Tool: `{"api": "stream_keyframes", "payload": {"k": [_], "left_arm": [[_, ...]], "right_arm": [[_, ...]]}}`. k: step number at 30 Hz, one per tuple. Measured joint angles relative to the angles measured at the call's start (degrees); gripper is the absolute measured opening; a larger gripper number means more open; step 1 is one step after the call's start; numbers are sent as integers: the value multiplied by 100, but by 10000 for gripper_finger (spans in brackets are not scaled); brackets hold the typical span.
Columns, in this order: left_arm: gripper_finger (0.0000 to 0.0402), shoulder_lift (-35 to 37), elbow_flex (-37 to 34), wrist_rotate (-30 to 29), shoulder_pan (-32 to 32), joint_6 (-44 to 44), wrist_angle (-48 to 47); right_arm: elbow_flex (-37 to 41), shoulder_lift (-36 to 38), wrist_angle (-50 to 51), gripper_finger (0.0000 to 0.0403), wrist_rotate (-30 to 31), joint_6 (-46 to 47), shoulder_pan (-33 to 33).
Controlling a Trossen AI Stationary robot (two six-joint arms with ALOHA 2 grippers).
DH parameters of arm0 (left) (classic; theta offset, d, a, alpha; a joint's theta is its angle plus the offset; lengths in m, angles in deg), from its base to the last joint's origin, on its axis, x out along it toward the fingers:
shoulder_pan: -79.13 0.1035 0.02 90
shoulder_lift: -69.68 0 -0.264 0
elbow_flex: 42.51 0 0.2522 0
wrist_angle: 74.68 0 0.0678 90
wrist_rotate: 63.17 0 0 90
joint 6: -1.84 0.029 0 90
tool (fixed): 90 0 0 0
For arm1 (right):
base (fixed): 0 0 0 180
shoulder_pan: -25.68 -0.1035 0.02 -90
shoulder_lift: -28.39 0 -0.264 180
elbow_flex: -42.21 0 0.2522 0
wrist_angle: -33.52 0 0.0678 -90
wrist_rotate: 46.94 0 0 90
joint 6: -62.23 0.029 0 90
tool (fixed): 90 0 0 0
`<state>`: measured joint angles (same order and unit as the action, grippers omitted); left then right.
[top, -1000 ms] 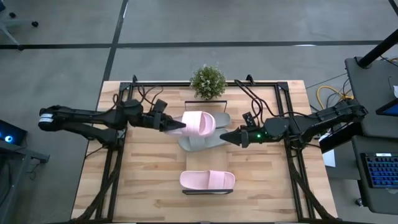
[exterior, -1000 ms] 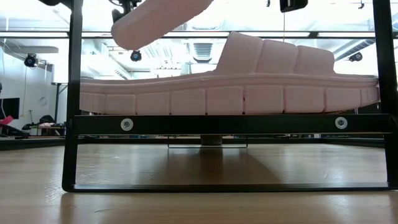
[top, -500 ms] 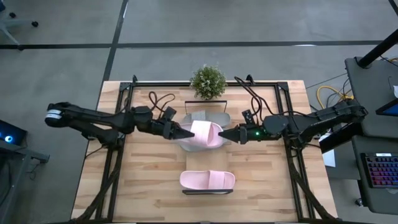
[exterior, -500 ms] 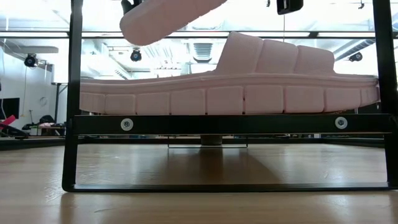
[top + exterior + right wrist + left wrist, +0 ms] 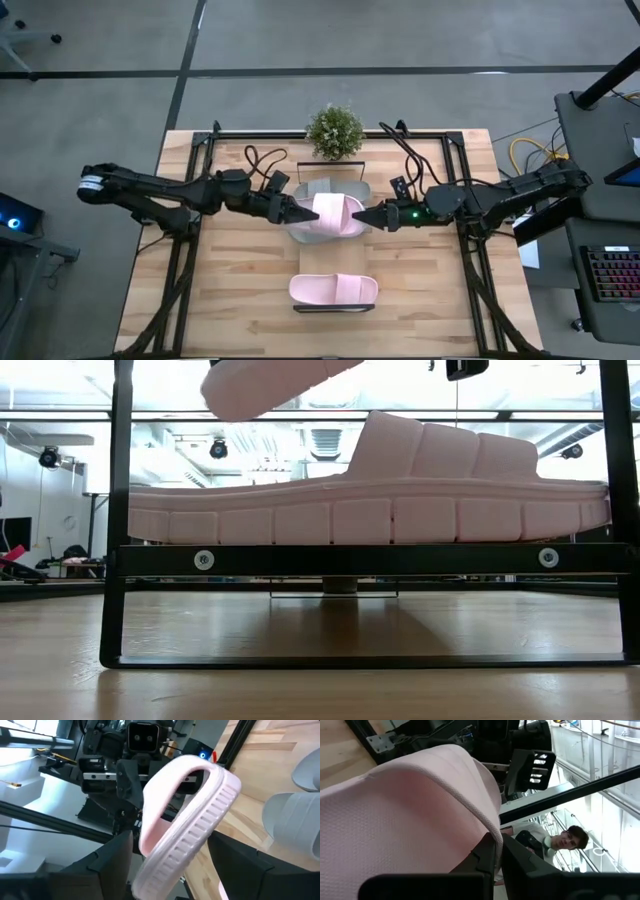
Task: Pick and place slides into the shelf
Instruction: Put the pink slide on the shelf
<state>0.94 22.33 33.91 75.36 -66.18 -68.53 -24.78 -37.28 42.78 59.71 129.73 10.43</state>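
Observation:
A pale pink slide (image 5: 335, 213) hangs in the air over the table's middle, above two grey slides (image 5: 330, 190) that lie on the wood near the plant. My left gripper (image 5: 300, 213) is shut on its left end. My right gripper (image 5: 368, 217) is open at the slide's right end. In the right wrist view its fingers (image 5: 117, 865) stand on either side of the slide (image 5: 185, 820); whether they touch it I cannot tell. The second pink slide (image 5: 335, 289) rests sole-down on the shelf (image 5: 330, 560) near the table's near edge. My left gripper pinches an edge of the pink slide at its left end (image 5: 492, 832) between its two fingers (image 5: 485, 860). It comes level from the table's left, along the slide's length. The slide is lifted clear and sticks out toward the right gripper, with its ribbed sole side (image 5: 210, 815) turned sideways.
A small potted plant (image 5: 335, 131) stands at the far edge, behind the grey slides. Black rails (image 5: 190, 250) run along both sides of the table, with cables near the far corners. Bare wood lies left and right of the shelf. A person (image 5: 565, 840) shows beyond the table.
My left gripper has carried the pink slide toward the table's right and a little toward the near edge, up to the right gripper's fingers. The slide now hangs over the grey pair's near side instead of their far-left side. The right arm has hardly moved.

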Motion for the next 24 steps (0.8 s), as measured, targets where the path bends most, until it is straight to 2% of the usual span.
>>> {"api": "stream_keyframes", "payload": {"k": [8, 12, 17, 24], "left_arm": [[0, -53, 132, -34, 2, 95, -4], [0, -62, 129, -40, 2, 97, -1], [0, -64, 121, -38, 0, 102, 1], [0, -49, 121, -16, -6, 141, 17]], "right_arm": [[0, -4, 33, 245, -23, -40, 2], [0, -4, 80, 225, -18, -46, 2], [0, -4, 113, 171, -8, -2, 2], [1, -7, 179, 57, 33, -42, 11]]}}
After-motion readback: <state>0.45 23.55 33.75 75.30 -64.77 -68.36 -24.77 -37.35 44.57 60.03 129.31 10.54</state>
